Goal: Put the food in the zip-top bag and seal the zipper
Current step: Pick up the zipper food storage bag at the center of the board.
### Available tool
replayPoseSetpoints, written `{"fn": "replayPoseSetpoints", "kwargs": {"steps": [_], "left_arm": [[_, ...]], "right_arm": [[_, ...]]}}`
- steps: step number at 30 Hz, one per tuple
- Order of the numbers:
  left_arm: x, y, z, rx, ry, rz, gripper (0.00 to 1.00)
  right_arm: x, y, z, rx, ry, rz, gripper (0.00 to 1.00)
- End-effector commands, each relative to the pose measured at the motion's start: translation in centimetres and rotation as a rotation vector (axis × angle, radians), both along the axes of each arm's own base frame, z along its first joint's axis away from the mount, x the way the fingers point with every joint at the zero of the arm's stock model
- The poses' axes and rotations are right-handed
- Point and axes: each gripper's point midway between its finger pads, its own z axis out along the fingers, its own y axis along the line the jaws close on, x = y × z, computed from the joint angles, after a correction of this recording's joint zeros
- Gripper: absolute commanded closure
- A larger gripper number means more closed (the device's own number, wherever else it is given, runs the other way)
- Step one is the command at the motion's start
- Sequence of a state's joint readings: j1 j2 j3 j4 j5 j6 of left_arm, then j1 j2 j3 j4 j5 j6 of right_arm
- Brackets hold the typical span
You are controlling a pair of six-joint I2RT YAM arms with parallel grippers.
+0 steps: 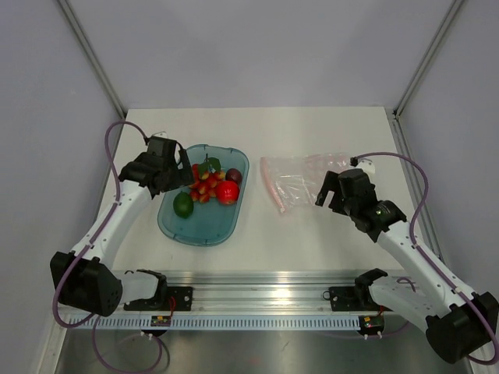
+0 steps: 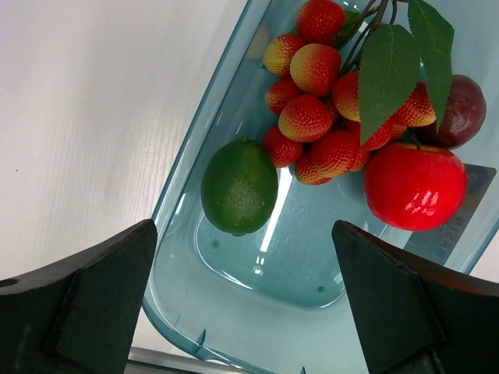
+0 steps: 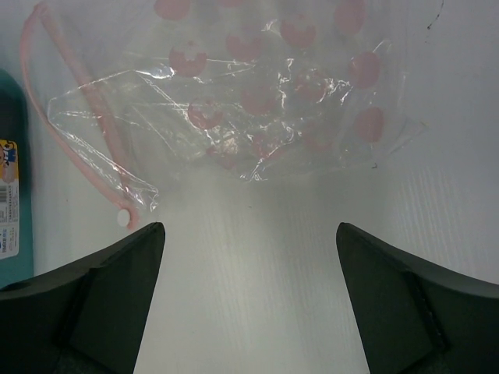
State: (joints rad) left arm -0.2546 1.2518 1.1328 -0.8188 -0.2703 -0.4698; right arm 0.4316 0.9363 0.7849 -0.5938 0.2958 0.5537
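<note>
Hovering at left, the left gripper (image 1: 181,176) is spread wide and empty over the teal translucent oval plastic tray (image 1: 175,226), which holds the small red, orange and green toy food (image 1: 209,185). Right of it, the clear crinkly zip-top bag (image 1: 300,178) lies flat, its pinkish-red zipper (image 1: 270,185) facing the tray. The right gripper (image 3: 249,241), also spread wide, holds nothing near the bag.

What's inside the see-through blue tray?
The tray holds a green lime, a red apple, a dark plum and a bunch of red-yellow berries with leaves. Whatever lies under the bunch is covered.
</note>
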Motion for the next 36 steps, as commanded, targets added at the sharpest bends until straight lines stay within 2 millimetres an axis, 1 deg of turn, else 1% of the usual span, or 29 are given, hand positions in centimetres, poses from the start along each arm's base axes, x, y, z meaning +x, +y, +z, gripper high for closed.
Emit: {"fn": "replayPoseSetpoints", "kwargs": {"steps": [1, 2, 3, 4, 5, 6, 7, 8, 9, 10, 11, 12, 13, 14, 15, 18, 19, 20, 21, 22, 25, 26, 28, 29, 31, 32, 34, 35, 36], "left_arm": [[0.7, -0.8, 0.7, -0.038, -0.033, -0.033, 0.01], [0.7, -0.8, 0.5, -0.041, -0.031, -0.036, 0.01], [0.7, -0.7, 0.3, -0.035, -0.028, -0.031, 0.01], [0.7, -0.2, 0.1, -0.034, -0.023, -0.012, 0.01], [0.7, -0.1, 0.0, -0.047, -0.018, -0.012, 0.01], [0.7, 0.1, -0.6, -0.053, -0.004, -0.004, 0.01], [0.8, 0.8, -0.8, -0.058, 0.001, 0.017, 0.01], [0.8, 1.1, -0.9, -0.061, 0.005, 0.022, 0.01], [0.7, 1.2, -1.2, -0.065, 0.011, 0.026, 0.01], [0.5, 1.5, -1.6, -0.064, 0.023, 0.03, 0.01], [0.5, 1.5, -1.8, -0.069, 0.024, 0.025, 0.01], [0.4, 1.6, -2.1, -0.071, 0.031, 0.026, 0.01], [0.3, 1.7, -2.7, -0.067, 0.049, 0.025, 0.01], [0.3, 1.7, -2.9, -0.069, 0.053, 0.022, 0.01], [0.2, 1.7, -3.3, -0.065, 0.063, 0.021, 0.02], [0.2, 1.8, -4.2, -0.06, 0.083, 0.019, 0.02], [0.2, 1.9, -4.5, -0.058, 0.09, 0.023, 0.02], [0.3, 2.0, -4.8, -0.055, 0.101, 0.023, 0.02], [0.4, 2.1, -5.0, -0.052, 0.106, 0.024, 0.02], [0.5, 2.2, -5.1, -0.045, 0.11, 0.023, 0.03], [1.3, 2.7, -5.2, -0.023, 0.115, 0.024, 0.06], [1.6, 2.8, -5.2, -0.019, 0.114, 0.026, 0.08], [2.3, 3.1, -5.3, -0.013, 0.12, 0.026, 0.1], [2.5, 3.1, -5.3, -0.017, 0.126, 0.026, 0.14], [3.2, 3.1, -5.2, -0.01, 0.132, 0.015, 0.16], [3.4, 3.4, -5.3, -0.001, 0.135, 0.022, 0.21], [3.7, 3.8, -5.8, 0.014, 0.152, 0.036, 0.27], [3.9, 4.0, -5.9, 0.018, 0.15, 0.044, 0.32], [4.0, 4.2, -6.1, 0.017, 0.152, 0.05, 0.36]], "right_arm": [[1.4, 2.8, 2.7, 0.007, -0.072, 0.133, 0.01], [1.7, 3.5, 3.8, -0.015, -0.088, 0.166, 0.01], [2.4, 3.7, 3.4, -0.075, -0.07, 0.16, 0.01], [1.9, 5.3, 3.2, -0.13, -0.06, 0.227, 0.01], [2.5, 6.3, 4.5, -0.157, -0.084, 0.242, 0.01], [3.0, 6.4, 4.6, -0.223, -0.088, 0.231, 0.0], [3.5, 7.8, 3.0, -0.292, -0.043, 0.265, 0.01], [3.7, 9.5, 3.8, -0.331, -0.059, 0.31, 0.01], [4.3, 9.9, 3.6, -0.383, -0.054, 0.307, 0.01], [4.9, 10.6, 1.3, -0.459, 0.004, 0.34, 0.02], [5.7, 11.8, 1.9, -0.472, -0.009, 0.349, 0.04], [6.5, 12.3, -0.3, -0.525, 0.042, 0.368, 0.05], [7.0, 12.7, -0.8, -0.552, 0.057, 0.381, 0.06], [7.8, 13.5, -0.4, -0.556, 0.047, 0.384, 0.08], [8.3, 13.9, -1.9, -0.587, 0.076, 0.399, 0.11], [9.8, 15.4, -2.4, -0.599, 0.059, 0.433, 0.17], [10.1, 15.7, -3.6, -0.614, 0.077, 0.442, 0.18], [10.6, 16.2, -3.4, -0.619, 0.062, 0.446, 0.19], [11.0, 16.1, -4.4, -0.646, 0.075, 0.441, 0.2], [11.1, 16.3, -4.8, -0.655, 0.079, 0.445, 0.22], [11.6, 16.4, -5.4, -0.671, 0.079, 0.438, 0.33], [11.8, 16.4, -5.4, -0.669, 0.078, 0.428, 0.46], [11.9, 16.4, -5.0, -0.666, 0.064, 0.405, 0.59], [12.0, 16.2, -4.7, -0.664, 0.057, 0.385, 0.82], [12.1, 16.2, -3.6, -0.638, 0.031, 0.367, 1.0], [12.0, 16.1, -3.4, -0.633, 0.026, 0.361, 1.0], [11.6, 15.9, -2.1, -0.599, 0.004, 0.351, 1.0], [11.2, 15.8, -2.2, -0.585, 0.01, 0.356, 1.0], [10.9, 15.7, -1.2, -0.563, -0.006, 0.353, 1.0]]}}
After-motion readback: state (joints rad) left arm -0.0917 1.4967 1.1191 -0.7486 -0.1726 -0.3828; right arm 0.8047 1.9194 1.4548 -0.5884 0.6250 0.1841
